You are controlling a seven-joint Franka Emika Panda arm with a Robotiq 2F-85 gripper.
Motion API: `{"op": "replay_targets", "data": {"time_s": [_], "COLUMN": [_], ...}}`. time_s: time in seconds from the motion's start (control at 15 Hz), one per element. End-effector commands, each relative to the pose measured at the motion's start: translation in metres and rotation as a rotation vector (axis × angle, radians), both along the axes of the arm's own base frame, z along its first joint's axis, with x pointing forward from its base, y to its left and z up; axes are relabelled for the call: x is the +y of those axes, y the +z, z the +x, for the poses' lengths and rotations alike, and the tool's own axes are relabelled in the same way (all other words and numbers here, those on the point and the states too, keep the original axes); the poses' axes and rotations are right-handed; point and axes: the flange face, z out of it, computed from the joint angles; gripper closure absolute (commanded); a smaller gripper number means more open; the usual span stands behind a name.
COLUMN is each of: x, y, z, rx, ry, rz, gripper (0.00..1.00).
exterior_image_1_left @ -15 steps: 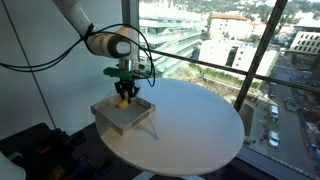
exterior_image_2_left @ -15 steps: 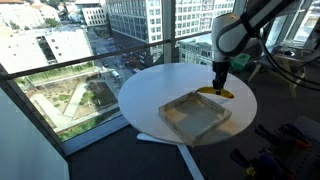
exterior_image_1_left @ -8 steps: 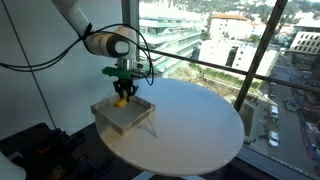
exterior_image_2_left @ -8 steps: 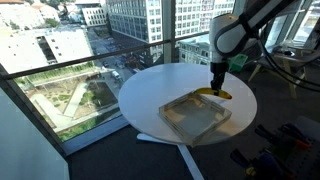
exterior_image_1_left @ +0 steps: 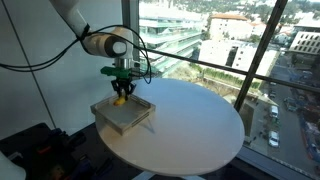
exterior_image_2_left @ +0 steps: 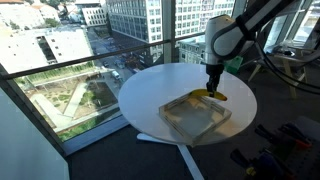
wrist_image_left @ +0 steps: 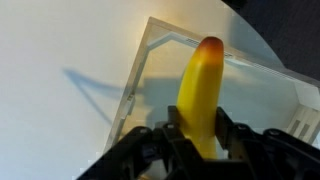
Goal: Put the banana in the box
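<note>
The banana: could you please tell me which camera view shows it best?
The wrist view: the banana fills the frame's middle, yellow with a reddish tip, held in the claw over the box. In exterior view 1 the banana is only a small yellow speck.

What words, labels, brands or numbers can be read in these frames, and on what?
No text can be read. The banana, the box, the gripper and the round white table show no lettering; any signs on the buildings outside are too small to read.
</note>
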Motion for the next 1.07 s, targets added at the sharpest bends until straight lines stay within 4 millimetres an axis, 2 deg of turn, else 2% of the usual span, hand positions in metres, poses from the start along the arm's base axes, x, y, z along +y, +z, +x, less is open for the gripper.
{"op": "replay_targets", "data": {"time_s": [0.0, 0.6, 1.0], "x": [0.005, 0.014, 0.025], "y": [-0.005, -0.029, -0.038], "z": [0.010, 0.022, 0.038], "rx": [-0.011, 0.031, 0.033], "ry": [0.025, 0.040, 0.054], "rz": [-0.002, -0.009, -0.014], "gripper": [0.86, 0.86, 0.86]}}
